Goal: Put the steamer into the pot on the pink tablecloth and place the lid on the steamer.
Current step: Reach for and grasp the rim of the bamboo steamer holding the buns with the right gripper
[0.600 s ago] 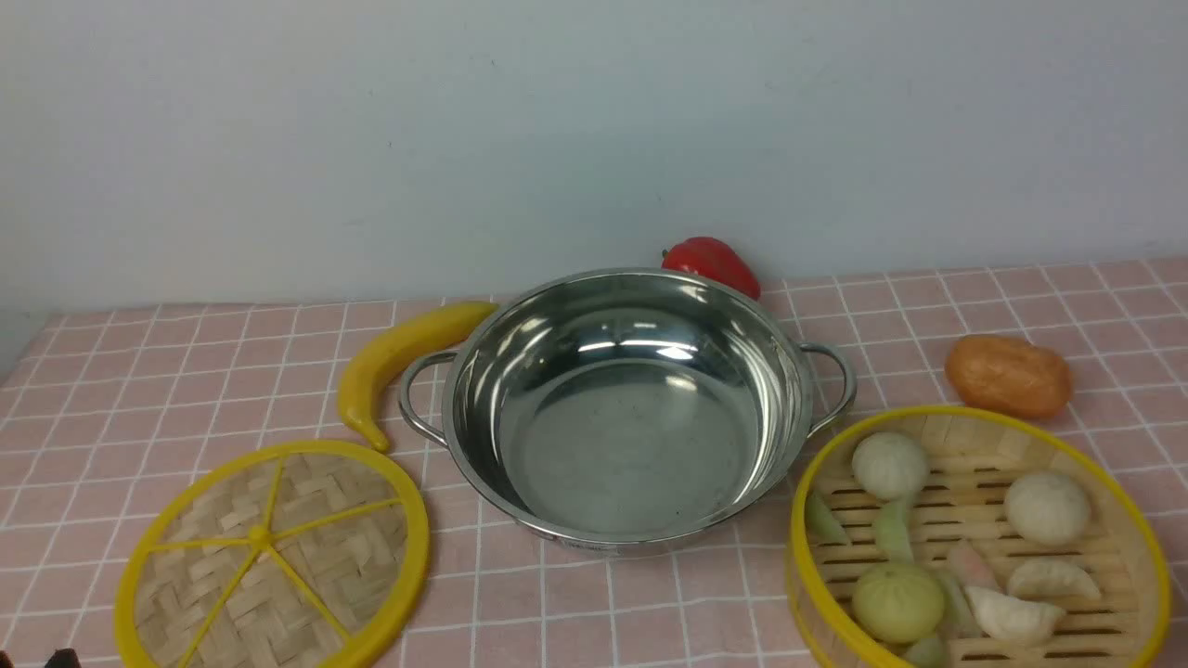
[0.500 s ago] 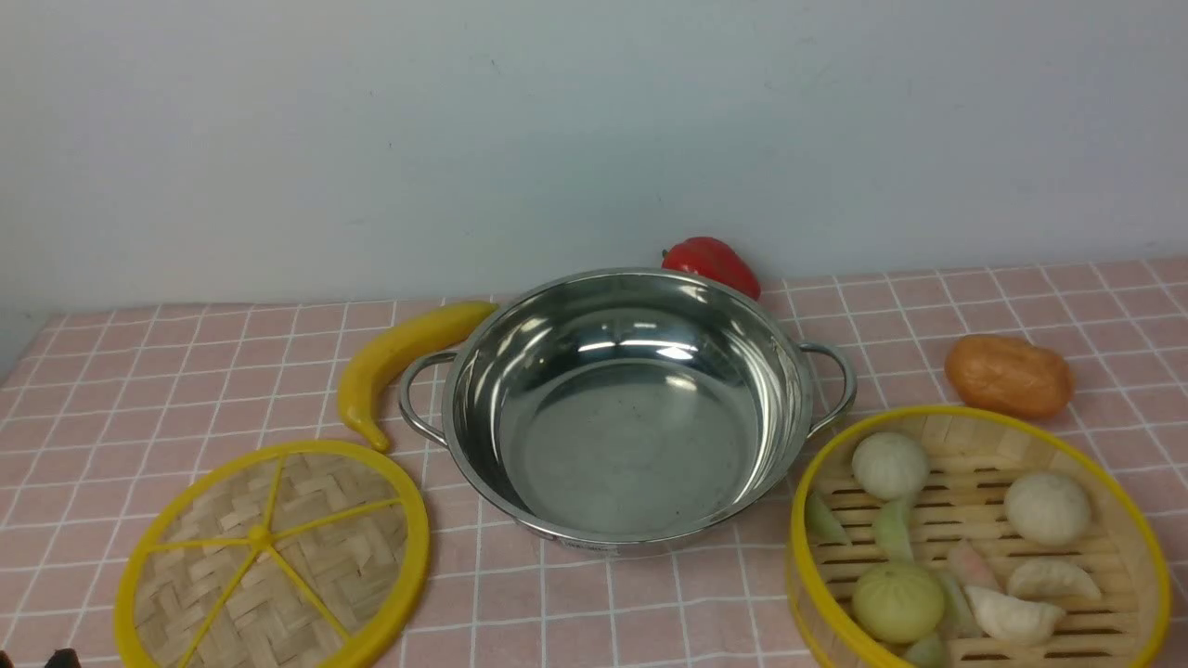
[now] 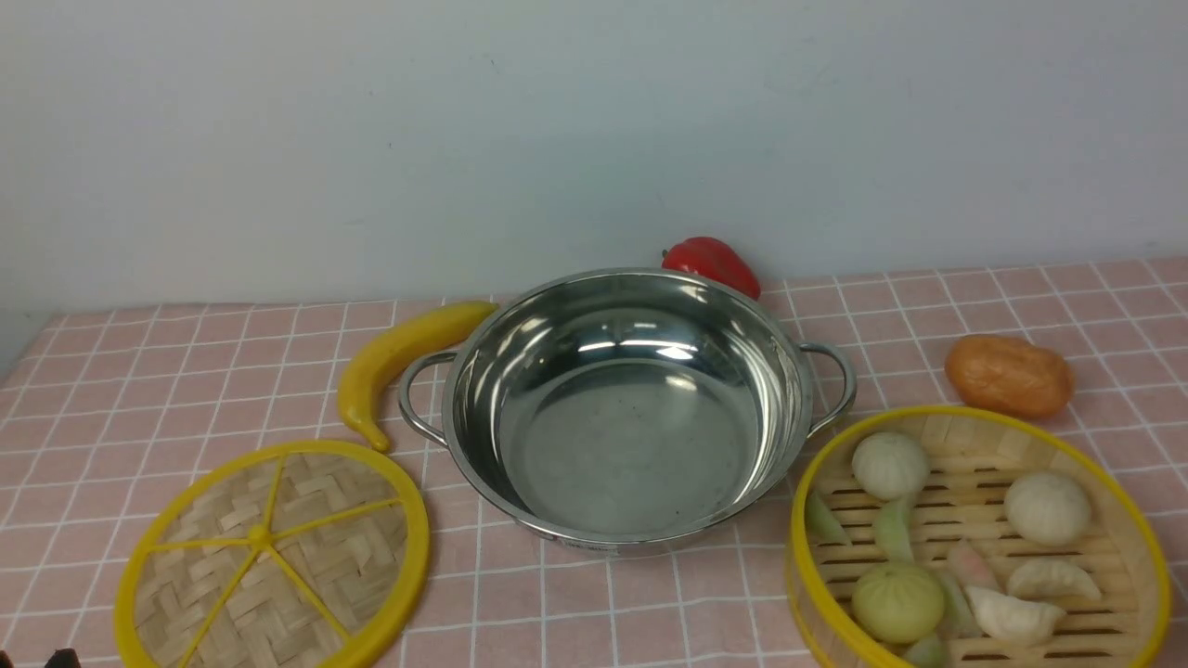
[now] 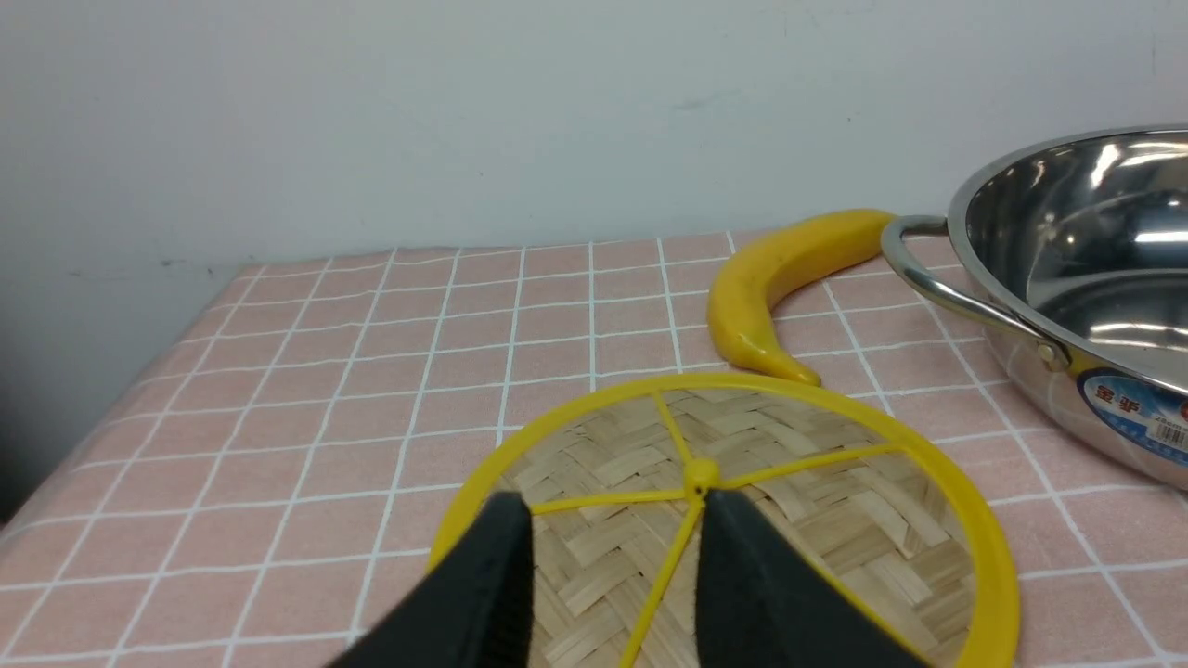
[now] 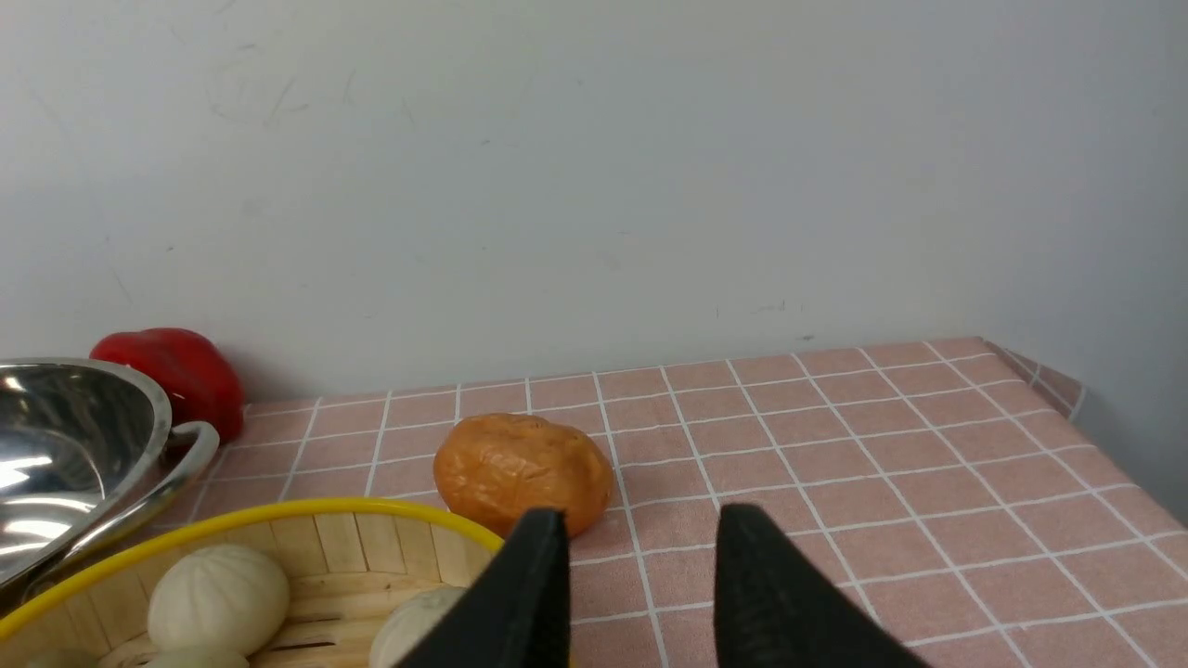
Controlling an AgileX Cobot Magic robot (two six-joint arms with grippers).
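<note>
Steamer (image 3: 976,410) holding buns (image 3: 890,465), dumplings (image 3: 1012,616), beside pot (image 3: 631,455)

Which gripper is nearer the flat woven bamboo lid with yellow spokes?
Left. Left gripper sits at the lid; right gripper is by the yellow-rimmed bamboo steamer, beyond the steel pot.

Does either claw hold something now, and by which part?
Nothing is held. The left claw is open by the flat woven bamboo lid with yellow rim; the right claw is open by the round bamboo steamer basket.
</note>
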